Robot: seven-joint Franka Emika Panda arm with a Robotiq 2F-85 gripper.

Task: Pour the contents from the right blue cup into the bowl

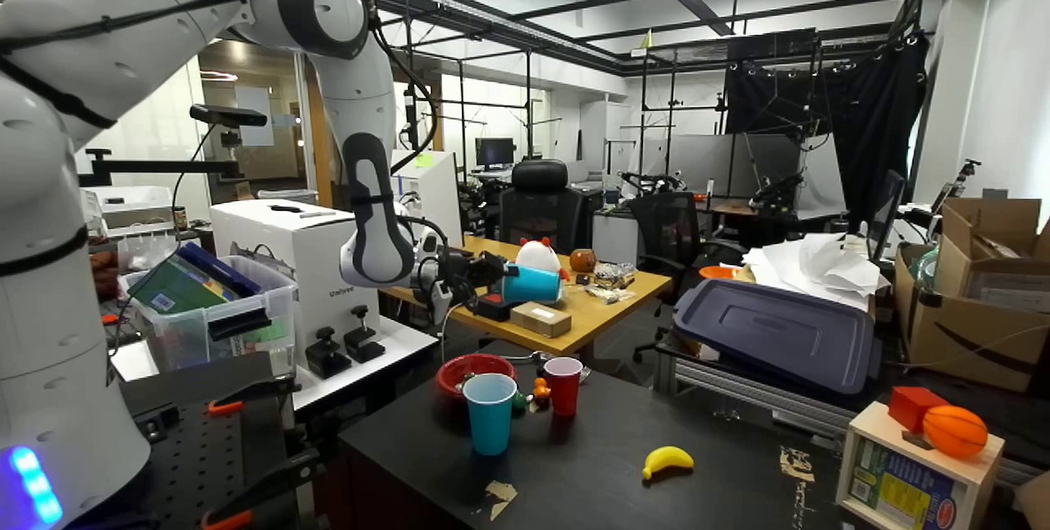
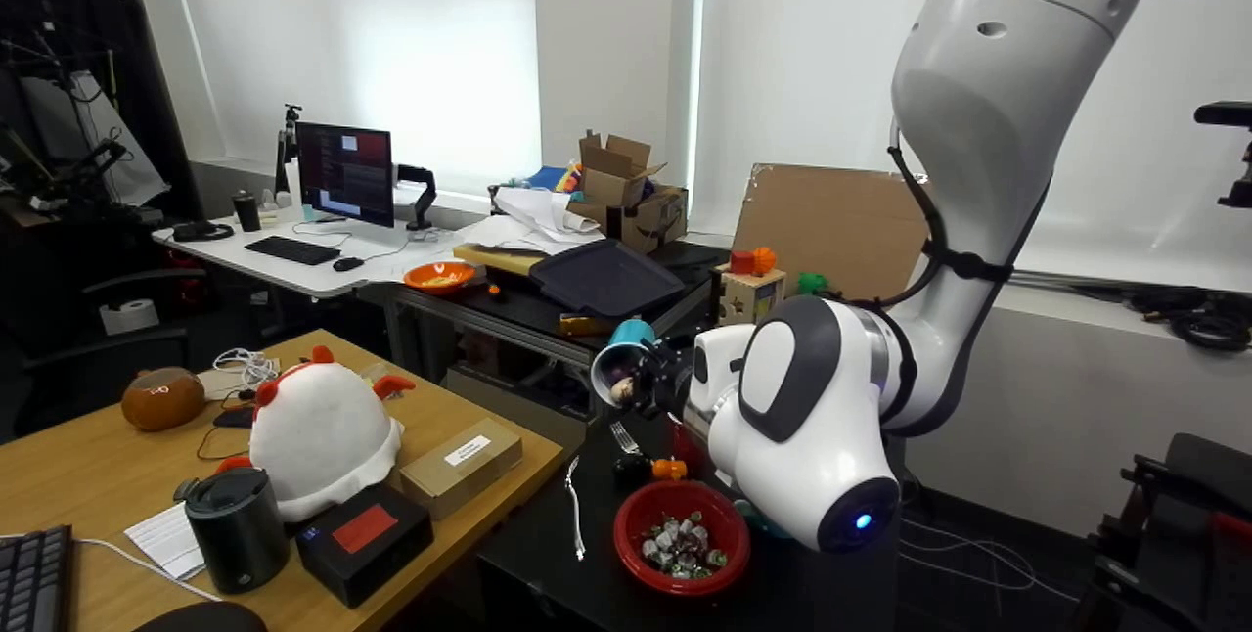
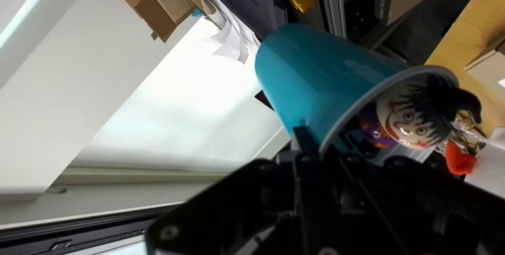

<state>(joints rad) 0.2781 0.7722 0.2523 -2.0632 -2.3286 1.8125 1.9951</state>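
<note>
My gripper [image 3: 305, 144] is shut on the right blue cup [image 3: 315, 73], pinching its wall near the rim. The cup is tipped on its side in the air, also seen in both exterior views [image 1: 531, 285] [image 2: 641, 331]. A small figure [image 3: 410, 119] with a painted face and black hat pokes out of the cup's mouth in the wrist view. The red bowl [image 2: 683, 495] stands on the black table and holds silver-wrapped pieces; it also shows in an exterior view [image 1: 467, 364]. The cup is higher than the bowl and off to its side. The bowl is out of the wrist view.
The lighter blue cup [image 1: 490, 415] stands upright close to the bowl, with the red cup [image 1: 564, 389] beside it. Small orange and green figures [image 1: 541, 390], a fork [image 2: 624, 438] and a banana [image 1: 668, 459] lie on the table. A wooden table [image 2: 533, 461] adjoins.
</note>
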